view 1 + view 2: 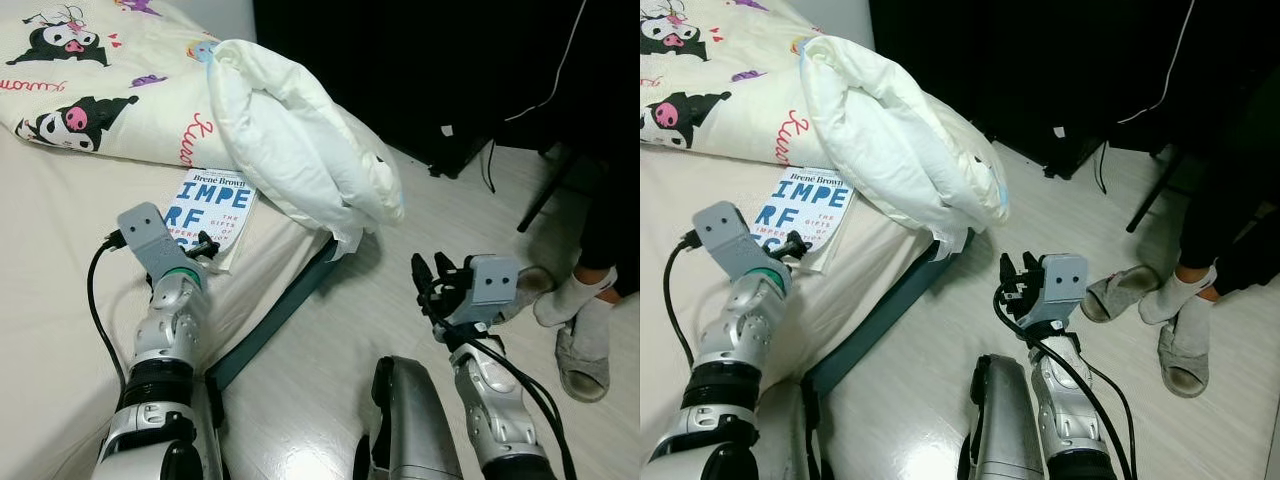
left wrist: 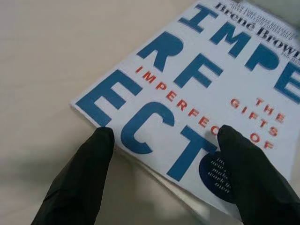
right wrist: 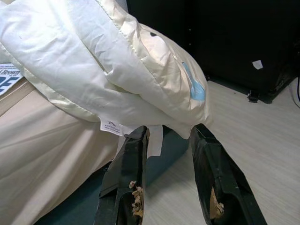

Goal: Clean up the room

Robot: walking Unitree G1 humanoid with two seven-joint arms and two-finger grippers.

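The book (image 1: 212, 216) lies flat on the beige bed (image 1: 50, 300), and its upper corner is hidden under the folded white quilt (image 1: 300, 150) which hangs over the bed edge. The cover is white with big blue letters and small red words; the full title is cut off. The left gripper (image 2: 161, 140) is spread wide, one finger on the cover and one on the sheet, grasping nothing. The right gripper (image 3: 171, 154) is released too, over the pale floor (image 1: 420, 230) near the quilt's label. A person's socked feet in slippers (image 1: 585, 345) stand at the right, the rest cut off.
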